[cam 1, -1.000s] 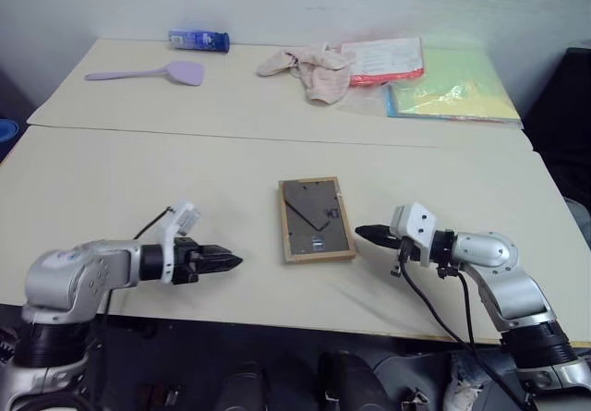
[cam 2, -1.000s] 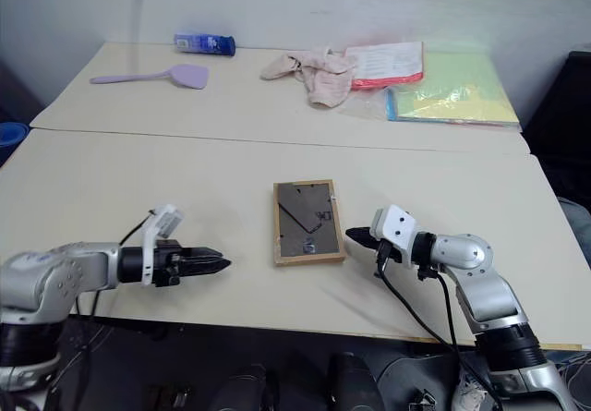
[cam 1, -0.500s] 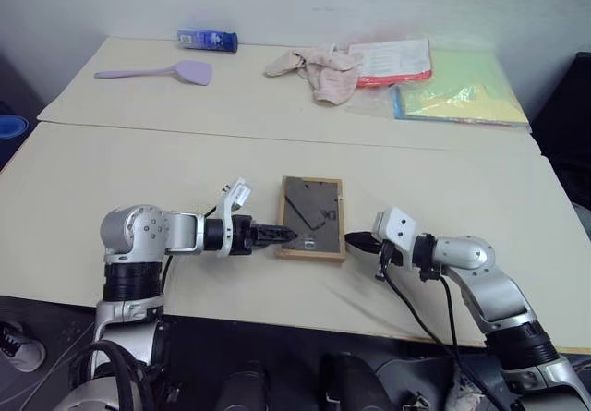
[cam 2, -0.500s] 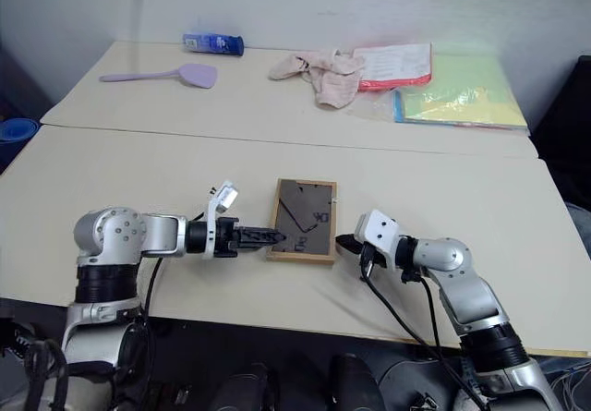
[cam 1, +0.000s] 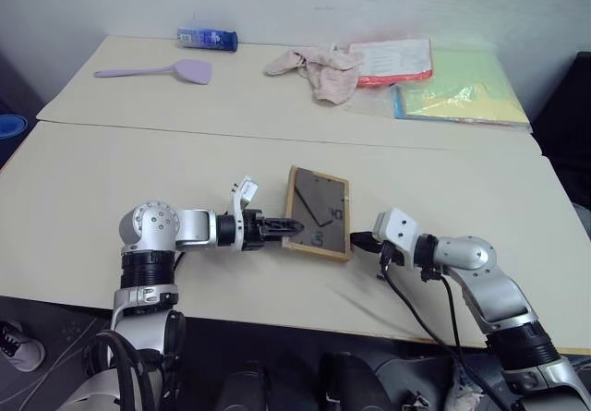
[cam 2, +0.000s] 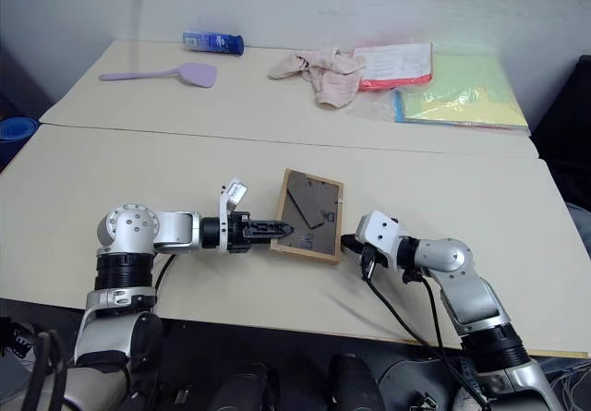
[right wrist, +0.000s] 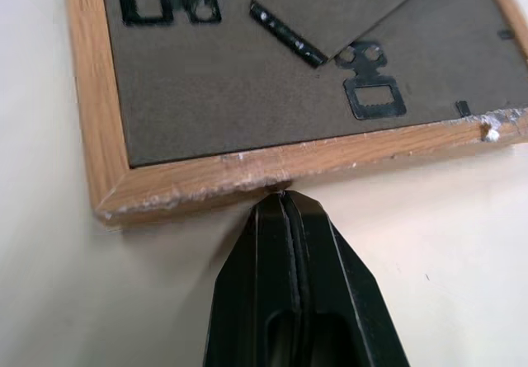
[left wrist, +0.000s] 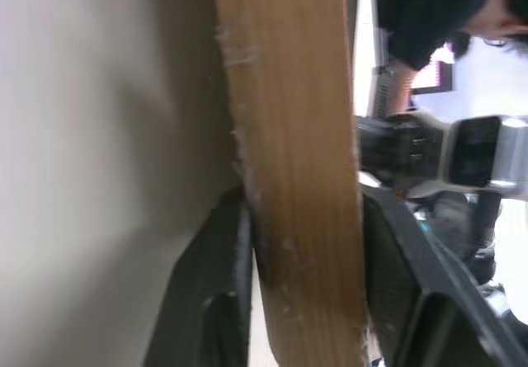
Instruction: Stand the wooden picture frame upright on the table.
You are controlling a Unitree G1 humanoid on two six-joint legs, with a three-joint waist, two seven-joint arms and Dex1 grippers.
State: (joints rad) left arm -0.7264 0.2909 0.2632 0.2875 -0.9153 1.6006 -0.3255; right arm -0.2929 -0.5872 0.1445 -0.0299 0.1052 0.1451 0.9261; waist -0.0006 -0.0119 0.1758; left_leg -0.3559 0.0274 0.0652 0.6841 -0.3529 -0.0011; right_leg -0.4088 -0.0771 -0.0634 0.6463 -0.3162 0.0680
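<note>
The wooden picture frame lies back-side up on the near table, its dark grey back and stand showing. Its left side is raised off the tabletop, so it sits tilted. My left gripper reaches in from the left and is shut on the frame's left border. In the left wrist view one black finger sits on each side of the light wood edge. My right gripper is shut, and its tip touches the frame's right border low on the table.
A second table behind the seam holds a blue bottle, a purple spatula, a crumpled pinkish cloth, a red-edged packet and yellow-green folders. The near table's front edge passes under both arms, which reach in across it.
My left gripper swung right to the frame's left border and closed on it. That side of the frame lifted and turned slightly. The right gripper stayed at the frame's right edge.
</note>
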